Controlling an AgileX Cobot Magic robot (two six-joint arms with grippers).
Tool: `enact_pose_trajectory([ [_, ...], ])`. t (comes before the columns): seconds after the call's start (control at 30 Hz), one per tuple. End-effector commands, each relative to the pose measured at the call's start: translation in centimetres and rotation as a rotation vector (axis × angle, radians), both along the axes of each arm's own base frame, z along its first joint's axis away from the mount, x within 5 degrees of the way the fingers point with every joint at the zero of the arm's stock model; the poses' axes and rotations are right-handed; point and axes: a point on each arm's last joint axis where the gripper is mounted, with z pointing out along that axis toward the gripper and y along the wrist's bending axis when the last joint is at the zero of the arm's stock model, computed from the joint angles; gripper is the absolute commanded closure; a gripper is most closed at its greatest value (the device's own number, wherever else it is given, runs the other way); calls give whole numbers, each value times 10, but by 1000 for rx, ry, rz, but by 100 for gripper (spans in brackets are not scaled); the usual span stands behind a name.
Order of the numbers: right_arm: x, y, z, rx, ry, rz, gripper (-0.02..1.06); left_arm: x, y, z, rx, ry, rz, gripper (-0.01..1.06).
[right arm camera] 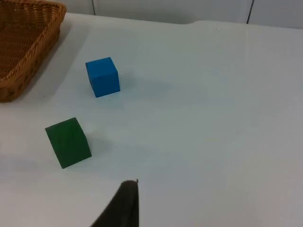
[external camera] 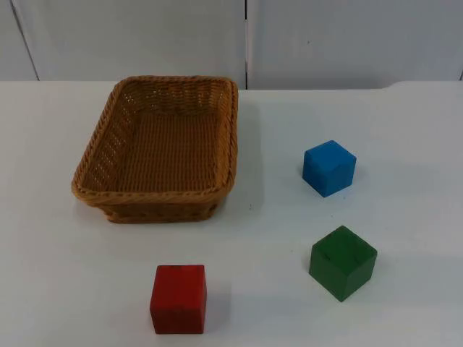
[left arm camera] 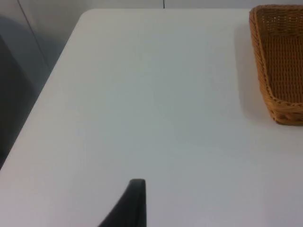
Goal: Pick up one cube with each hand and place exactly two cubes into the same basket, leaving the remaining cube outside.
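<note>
While the basket (external camera: 155, 195) sits empty, three cubes (external camera: 329, 168) lie outside.

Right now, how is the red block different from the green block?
The red block is red, and the green block is dark green. The red block sits square to the table's front edge with a flat face forward, while the green block is turned so a corner points forward. The red block lies in front of the basket, the green block off to the basket's right, near the blue block. Both are cubes resting on the table, outside the basket.
</note>
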Motion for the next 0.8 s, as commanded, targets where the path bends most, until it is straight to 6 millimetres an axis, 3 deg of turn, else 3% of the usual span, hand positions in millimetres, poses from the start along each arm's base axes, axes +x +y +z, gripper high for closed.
enact_pose_trajectory([
  [0.0,1,0,4,0,-26,-6,1,2,-1,0,-11,-4,-7,0],
  [0.3,5,0,11,6,-62,-9,1,-2,-2,10,-5,-49,-12,0],
  [0.53,27,1,18,18,-39,-13,1,-5,-2,19,9,-82,-13,0],
  [0.77,55,5,35,55,7,-5,1,11,0,24,2,-36,-12,0],
])
